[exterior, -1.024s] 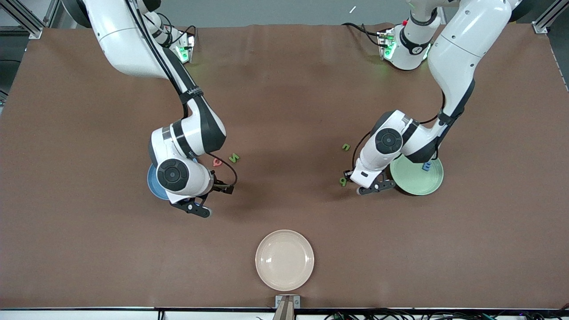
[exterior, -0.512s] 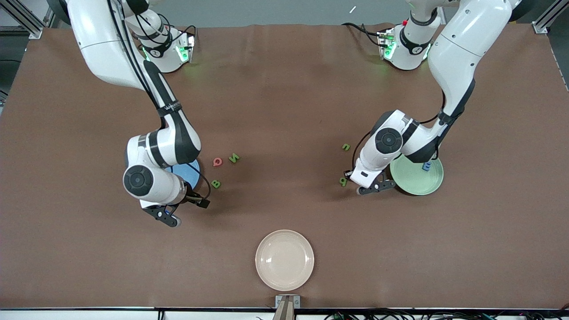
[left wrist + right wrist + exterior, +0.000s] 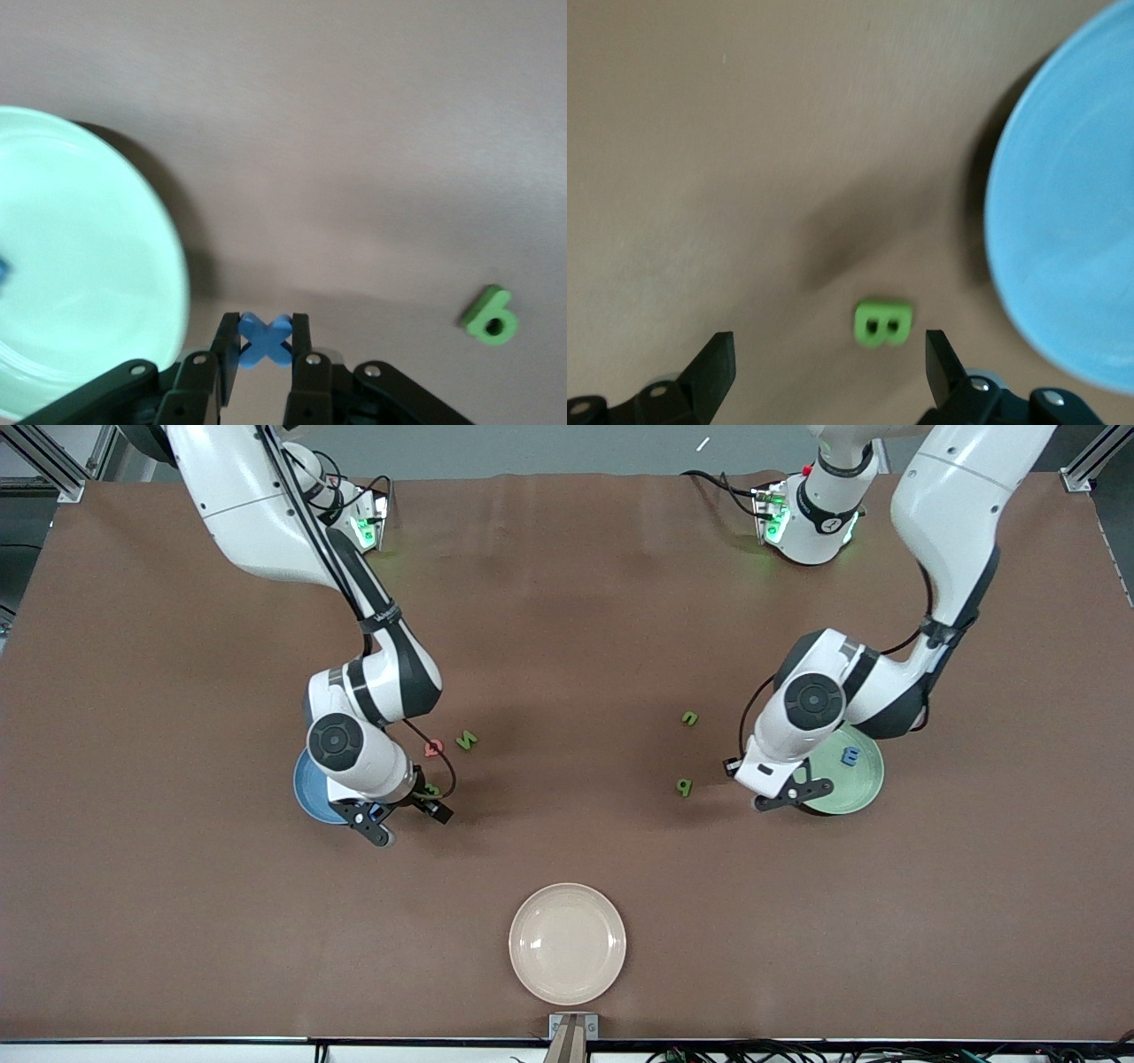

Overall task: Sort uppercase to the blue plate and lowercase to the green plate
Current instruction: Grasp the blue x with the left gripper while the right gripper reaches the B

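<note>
**Landing the x and catching the B**

The left gripper [image 3: 791, 795] is clamped shut on the blue x [image 3: 264, 339], which sits square between the finger pads. It hangs low at the rim of the green plate [image 3: 858, 786], at mid-height in the front view toward the left arm's end. The x looks not yet over the dish. I would carry it inward past the rim, near the blue three-pronged piece [image 3: 850, 755] already lying there. Only then part the fingers, low enough that the flat piece does not bounce out.

The right gripper [image 3: 830, 354] is spread wide and holds nothing. It is poised over the green B [image 3: 883, 322], just beside the blue plate [image 3: 1063, 248]. The B sits off-centre between the fingers, closer to one of them. Centre the hand first, then drop straight down and close across the letter's short width, so that it is not nudged aside.

The red Q [image 3: 433, 748] and green N [image 3: 467, 739] wait slightly higher in the frame than the B. The green p [image 3: 684, 786] and green n [image 3: 689, 717] lie on the table near the green plate. The cream plate [image 3: 567, 943], low in the middle, should stay out of it.
</note>
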`<state>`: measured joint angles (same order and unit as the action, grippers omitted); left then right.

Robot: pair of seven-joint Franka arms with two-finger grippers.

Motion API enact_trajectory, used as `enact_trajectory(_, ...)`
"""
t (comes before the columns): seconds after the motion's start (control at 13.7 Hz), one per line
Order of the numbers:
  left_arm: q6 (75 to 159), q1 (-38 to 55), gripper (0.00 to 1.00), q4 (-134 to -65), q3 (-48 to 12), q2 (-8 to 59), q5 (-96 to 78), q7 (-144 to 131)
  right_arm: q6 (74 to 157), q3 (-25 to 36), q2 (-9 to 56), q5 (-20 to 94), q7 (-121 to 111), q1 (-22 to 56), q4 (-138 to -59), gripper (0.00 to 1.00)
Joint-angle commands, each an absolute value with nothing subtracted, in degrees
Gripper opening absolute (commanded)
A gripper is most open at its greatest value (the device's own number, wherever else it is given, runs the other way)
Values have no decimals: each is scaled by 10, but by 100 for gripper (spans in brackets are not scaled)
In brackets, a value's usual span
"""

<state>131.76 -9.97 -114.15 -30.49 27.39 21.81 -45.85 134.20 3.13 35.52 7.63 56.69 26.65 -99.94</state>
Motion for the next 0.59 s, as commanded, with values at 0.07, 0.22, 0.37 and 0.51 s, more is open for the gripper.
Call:
enact_trajectory(0.07,1313,-257,1,-1209,-402,230,229,-366,1352,36,352,67,593,280,-1023,100)
enact_trajectory(0.22,1314,-285,2,-1234,-405,226,230,-328,1352,39,358,67,596,280,-1027,98)
enact_trajectory(0.37,1318,-317,2,-1254,-406,223,262,-309,1349,42,359,67,599,278,-1027,95)
enact_trajectory(0.51,1331,-341,2,-1270,-409,223,276,-288,1351,43,364,67,606,279,-1027,92)
